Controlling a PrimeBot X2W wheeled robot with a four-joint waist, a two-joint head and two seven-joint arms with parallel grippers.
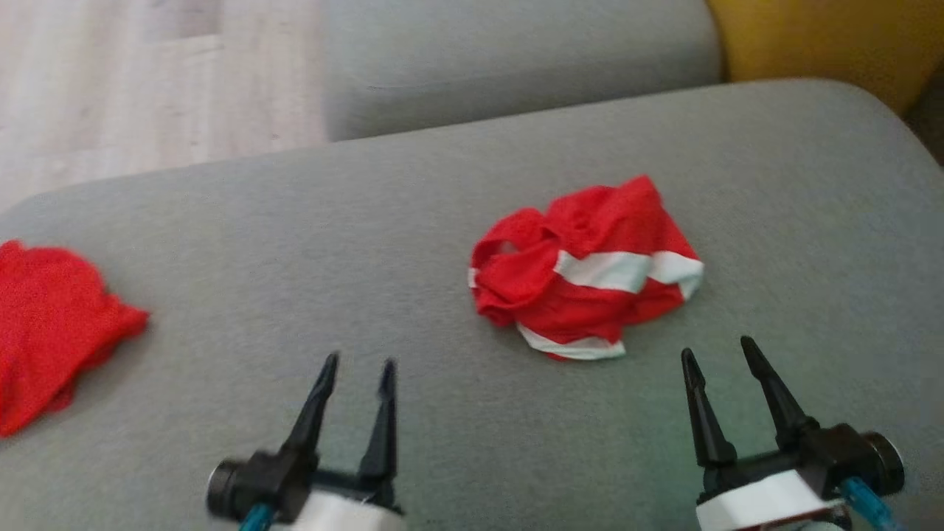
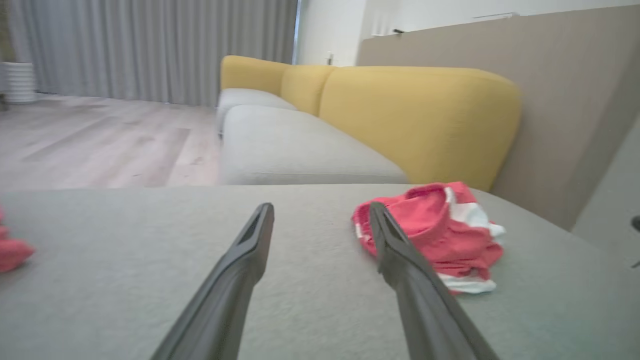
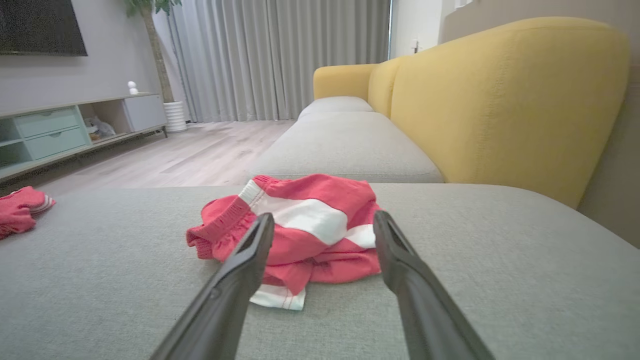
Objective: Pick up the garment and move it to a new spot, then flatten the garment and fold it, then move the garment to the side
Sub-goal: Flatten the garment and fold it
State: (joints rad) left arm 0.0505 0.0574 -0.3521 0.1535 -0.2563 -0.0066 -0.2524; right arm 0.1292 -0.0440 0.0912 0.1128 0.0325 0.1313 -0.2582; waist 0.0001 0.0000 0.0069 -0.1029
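Left gripper (image 1: 360, 361) and right gripper (image 1: 717, 346) spread — just short of the crumpled garment (image 1: 586, 269).

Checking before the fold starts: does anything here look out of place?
The red-and-white garment lies crumpled in a heap on the grey cushion, not flat. A second red cloth sits bunched far to its left.

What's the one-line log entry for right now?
stage: pre-grasp | left gripper: open, empty | right gripper: open, empty | garment: crumpled on grey cushion, untouched | other red cloth: left
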